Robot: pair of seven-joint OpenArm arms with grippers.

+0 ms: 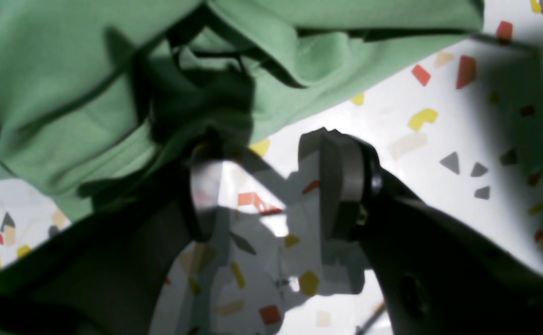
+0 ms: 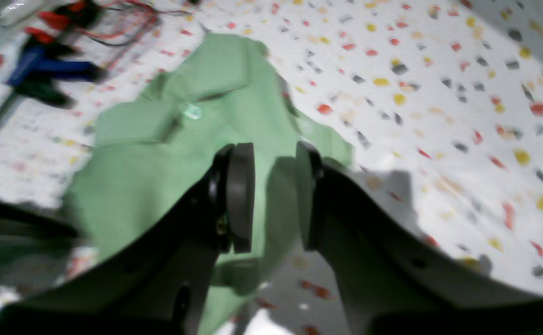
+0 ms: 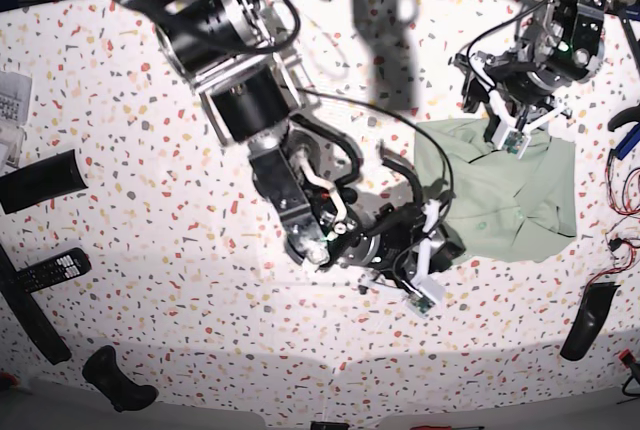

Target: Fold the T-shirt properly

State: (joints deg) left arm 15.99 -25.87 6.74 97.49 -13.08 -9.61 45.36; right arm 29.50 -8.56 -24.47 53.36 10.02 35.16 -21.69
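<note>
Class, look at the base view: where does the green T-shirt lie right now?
The T-shirt lies bunched on the speckled table at that view's right, between the left gripper above and the right gripper at its lower-left edge.

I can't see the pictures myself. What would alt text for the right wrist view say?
Two dark fingers of the right gripper stand open, with nothing between them, above a crumpled pale green T-shirt on a white speckled table. A small button shows near the collar; blurred tools and red wires lie top left.
</note>
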